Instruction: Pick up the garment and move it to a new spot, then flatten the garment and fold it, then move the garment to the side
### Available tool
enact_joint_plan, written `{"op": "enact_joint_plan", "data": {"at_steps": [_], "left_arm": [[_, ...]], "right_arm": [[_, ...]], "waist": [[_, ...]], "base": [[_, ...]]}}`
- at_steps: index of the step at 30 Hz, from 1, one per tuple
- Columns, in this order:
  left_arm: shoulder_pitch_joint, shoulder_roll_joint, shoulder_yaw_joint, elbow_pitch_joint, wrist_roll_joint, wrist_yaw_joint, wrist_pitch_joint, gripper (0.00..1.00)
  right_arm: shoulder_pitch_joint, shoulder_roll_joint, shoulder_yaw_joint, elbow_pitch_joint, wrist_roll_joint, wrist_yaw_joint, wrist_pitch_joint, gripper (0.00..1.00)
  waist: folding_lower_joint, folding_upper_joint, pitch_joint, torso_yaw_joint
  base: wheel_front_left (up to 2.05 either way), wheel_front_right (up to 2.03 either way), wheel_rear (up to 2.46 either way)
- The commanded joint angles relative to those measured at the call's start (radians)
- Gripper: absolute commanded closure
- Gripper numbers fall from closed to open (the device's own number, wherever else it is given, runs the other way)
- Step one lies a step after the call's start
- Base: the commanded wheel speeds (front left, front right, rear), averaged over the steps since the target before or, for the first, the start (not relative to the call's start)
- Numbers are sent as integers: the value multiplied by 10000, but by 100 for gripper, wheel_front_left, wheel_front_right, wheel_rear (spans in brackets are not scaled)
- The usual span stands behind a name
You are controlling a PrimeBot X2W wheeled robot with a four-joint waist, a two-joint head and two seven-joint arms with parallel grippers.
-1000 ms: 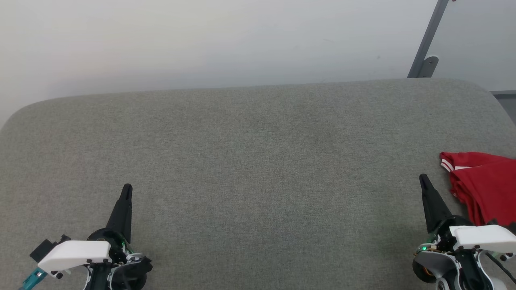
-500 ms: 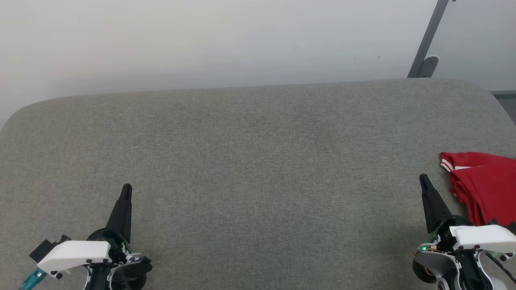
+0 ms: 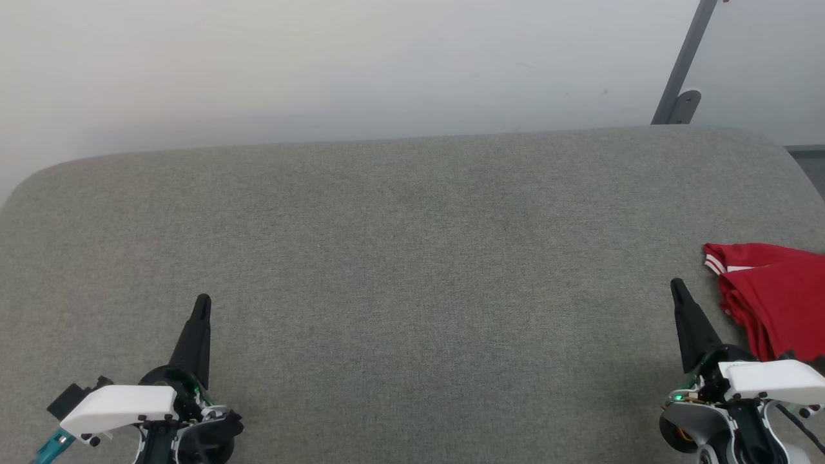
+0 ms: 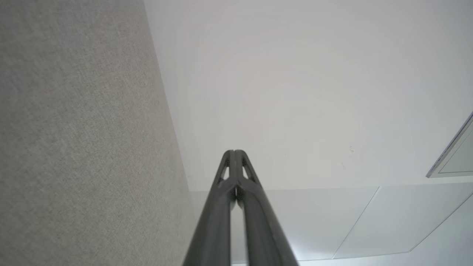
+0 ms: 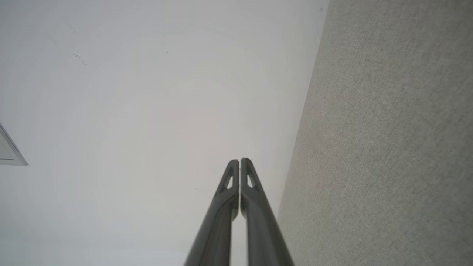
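While the red jersey (image 3: 780,293) is lying beside them, the right jaws are pressing together, empty. The left jaws are doing likewise.

Your desk (image 3: 412,245): grey woven cover, rounded far corners, spreading ahead of and between the left gripper (image 3: 203,300) and the right gripper (image 3: 675,284). Beyond its far edge, plain white wall (image 3: 309,64). Far ahead of your right gripper, a slanted grey post (image 3: 688,58), with a rounded bracket (image 3: 686,103) at its foot.
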Motion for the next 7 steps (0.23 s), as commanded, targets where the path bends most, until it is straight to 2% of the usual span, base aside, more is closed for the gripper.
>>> {"op": "enact_joint_plan", "data": {"at_steps": [1, 7], "left_arm": [[-118, -26, 41, 1, 8, 22, 57, 100], [-120, -29, 45, 1, 16, 22, 43, 100]], "right_arm": [[-46, 14, 11, 16, 39, -3, 14, 100], [-45, 14, 10, 16, 39, -3, 14, 100]], "waist": [[0, -1, 0, 0], [0, -1, 0, 0]], "base": [[0, 0, 0], [0, 0, 0]]}}
